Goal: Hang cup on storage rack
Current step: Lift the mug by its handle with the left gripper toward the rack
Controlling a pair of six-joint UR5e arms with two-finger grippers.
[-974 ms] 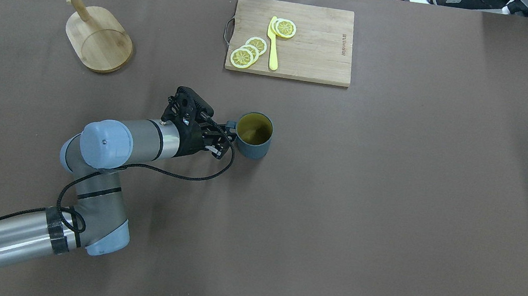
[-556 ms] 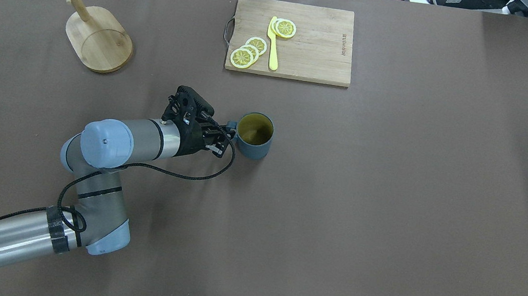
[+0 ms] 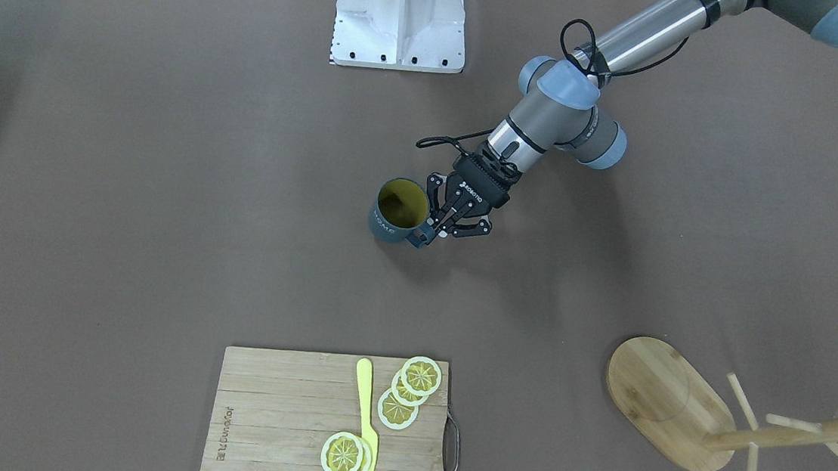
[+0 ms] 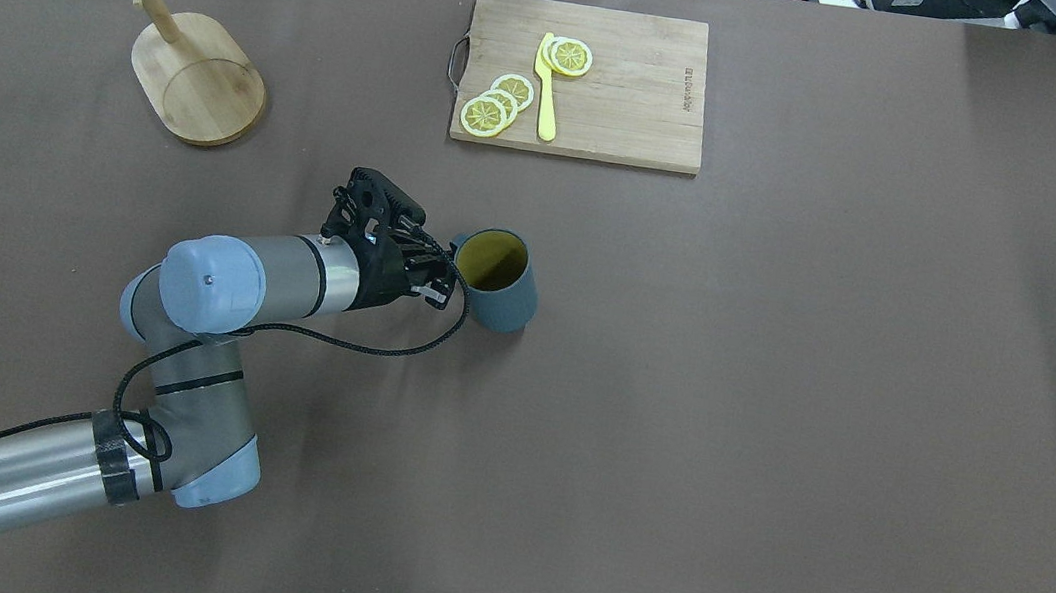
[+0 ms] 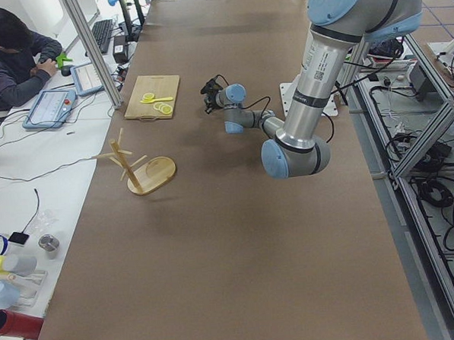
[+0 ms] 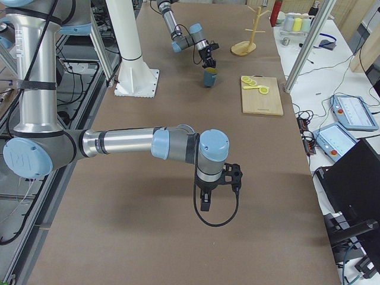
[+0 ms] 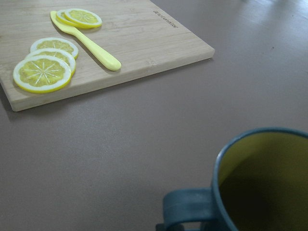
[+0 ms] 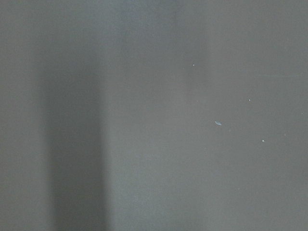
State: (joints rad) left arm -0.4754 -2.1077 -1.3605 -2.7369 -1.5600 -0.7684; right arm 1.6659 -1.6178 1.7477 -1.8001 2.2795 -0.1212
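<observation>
The cup (image 4: 499, 301), dark teal-blue with a yellow inside, is held by its handle in my left gripper (image 4: 449, 265), which is shut on it. The cup leans slightly, its mouth up, near the table's middle. It also shows in the front-facing view (image 3: 395, 209) with my left gripper (image 3: 425, 234), and in the left wrist view (image 7: 263, 192). The storage rack (image 4: 199, 80), a bamboo mug tree with an oval base, stands at the far left, well apart from the cup. My right gripper (image 6: 205, 203) shows only in the exterior right view; it is empty, but I cannot tell whether it is open or shut.
A wooden cutting board (image 4: 623, 97) with lemon slices (image 4: 496, 103) and a yellow knife (image 4: 547, 87) lies beyond the cup. An operator (image 5: 11, 55) sits at a side desk. The right wrist view shows only brown table.
The cup has tipped a little as my left gripper closed and now leans. The left arm stayed in place.
</observation>
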